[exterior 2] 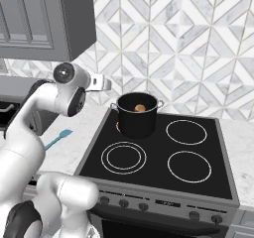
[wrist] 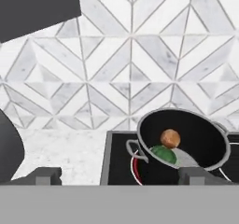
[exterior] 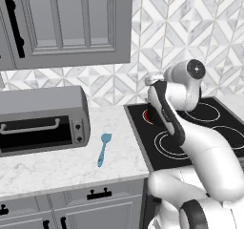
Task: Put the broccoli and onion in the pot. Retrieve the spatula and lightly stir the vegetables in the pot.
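The end effector [wrist: 119, 175] is wide open, empty, arm raised.

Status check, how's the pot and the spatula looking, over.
Gripper open, holding nothing. Broccoli and onion inside the pot. Spatula flat on the counter, untouched. Nothing around it.

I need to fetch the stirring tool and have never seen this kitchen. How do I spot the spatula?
Find the toaster oven on the counter left of the stove. The spatula lies just right of it, flat on the marble: slim, light blue, blade pointing toward the wall.
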